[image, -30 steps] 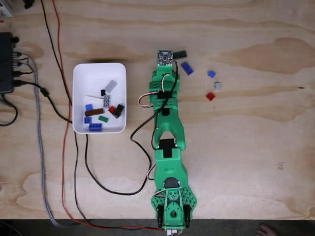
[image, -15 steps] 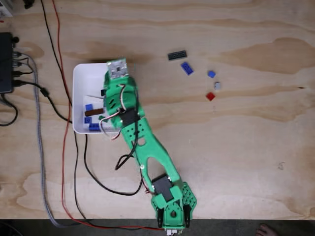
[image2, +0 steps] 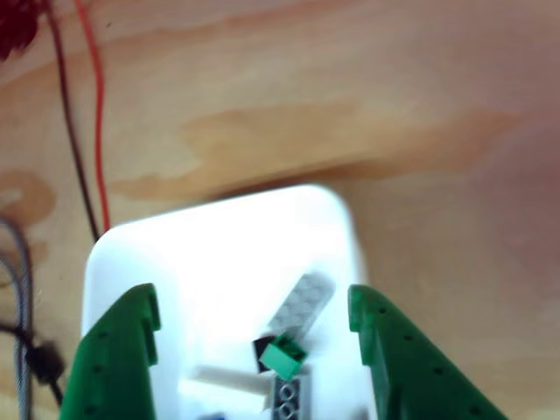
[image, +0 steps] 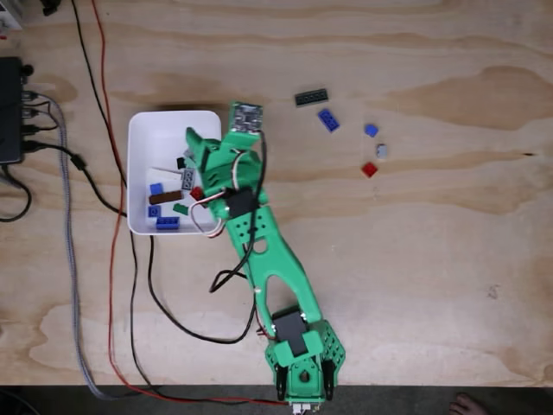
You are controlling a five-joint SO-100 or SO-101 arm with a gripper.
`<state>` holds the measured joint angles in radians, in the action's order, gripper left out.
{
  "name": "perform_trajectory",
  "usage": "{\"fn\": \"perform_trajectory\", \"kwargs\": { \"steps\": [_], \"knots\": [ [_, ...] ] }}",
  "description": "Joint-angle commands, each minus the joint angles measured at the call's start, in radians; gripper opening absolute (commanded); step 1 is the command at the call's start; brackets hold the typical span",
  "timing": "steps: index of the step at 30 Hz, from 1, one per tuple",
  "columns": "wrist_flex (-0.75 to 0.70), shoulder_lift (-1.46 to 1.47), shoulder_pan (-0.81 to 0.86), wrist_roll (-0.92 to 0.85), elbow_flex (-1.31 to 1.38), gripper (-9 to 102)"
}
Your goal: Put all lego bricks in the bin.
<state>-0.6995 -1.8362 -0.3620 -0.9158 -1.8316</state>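
Gripper (image2: 254, 324) spread wide, empty, over bin (image: 138, 130). Remaining lego bricks (image: 327, 118) at two o'clock on surface (image: 432, 259): likely light, rigid, slick; pinch across flat sides.

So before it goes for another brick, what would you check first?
1. Gripper open over the bin: ok, jaws spread wide.
2. Last brick released: ok, a small green brick sits between the fingers, not pinched; whether it has landed, cannot tell.
3. Bin upright, bricks inside: ok.
4. Bricks left on the table: not ok; black plate, blue brick, small blue, grey and red remain.
5. Path to them free of cables: ok.
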Motion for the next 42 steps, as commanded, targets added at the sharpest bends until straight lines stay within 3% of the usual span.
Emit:
{"fn": "perform_trajectory", "kwargs": {
  "steps": [1, 3, 6, 11, 19, 24, 34, 42],
  "knots": [
    [0.089, -0.143, 0.028, -0.071, -0.141, 29],
    [0.092, -0.127, 0.041, -0.025, -0.115, 29],
    [0.081, -0.066, 0.195, 0.169, -0.018, 28],
    [0.124, 0.201, 0.368, 0.219, -0.003, 24],
    [-0.268, 0.772, 0.348, 0.474, 0.782, 22],
    [-0.376, 0.893, 0.313, 0.557, 0.991, 22],
    [-0.325, 1.006, 0.367, 0.67, 1.058, 22],
    [-0.285, 1.092, 0.42, 0.578, 1.132, 18]
  ]
}}
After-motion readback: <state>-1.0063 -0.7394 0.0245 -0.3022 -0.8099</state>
